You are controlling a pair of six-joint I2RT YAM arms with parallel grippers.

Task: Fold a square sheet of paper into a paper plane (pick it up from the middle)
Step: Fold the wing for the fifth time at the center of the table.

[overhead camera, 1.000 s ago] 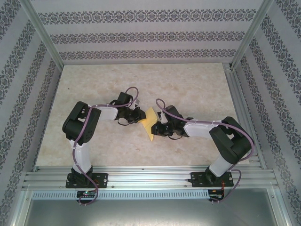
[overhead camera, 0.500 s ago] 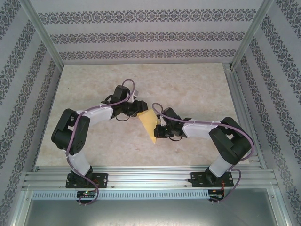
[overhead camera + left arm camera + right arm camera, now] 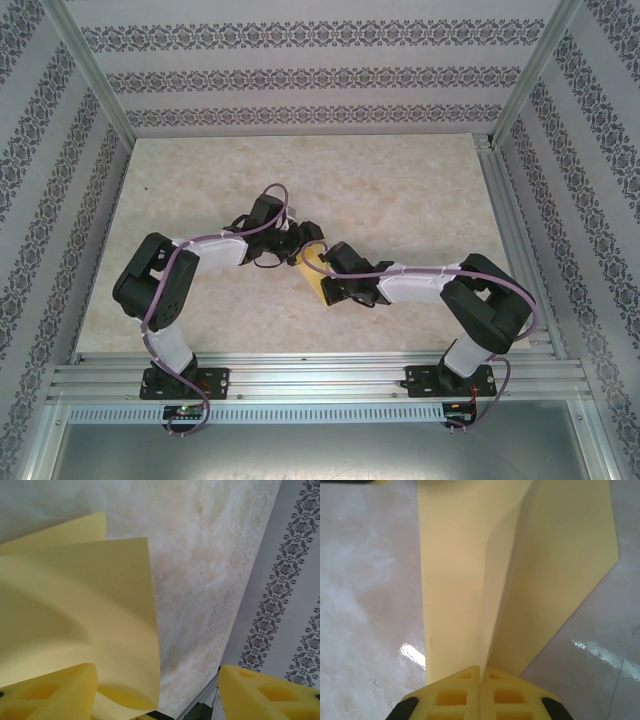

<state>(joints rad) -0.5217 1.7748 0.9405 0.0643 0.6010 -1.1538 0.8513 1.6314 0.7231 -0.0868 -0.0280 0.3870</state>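
The pale-yellow sheet of paper [image 3: 311, 267] is folded along a centre crease and hangs above the table's middle. My right gripper [image 3: 326, 276] is shut on its creased end. In the right wrist view the two pads [image 3: 480, 672] meet on the crease, and the paper [image 3: 520, 555] spreads away in two flaps. My left gripper [image 3: 302, 241] stands open at the paper's far end. In the left wrist view the curved paper [image 3: 75, 620] lies against the left pad [image 3: 50, 692], with a wide gap to the right pad [image 3: 270, 692].
The marbled beige tabletop [image 3: 400, 190] lies under both arms. Patterned walls [image 3: 300, 75] and aluminium frame posts [image 3: 95, 80] enclose it. A metal rail [image 3: 320, 380] runs along the near edge by the arm bases.
My left gripper has opened and let go of the paper. The right gripper has moved down a little and closed on the paper.
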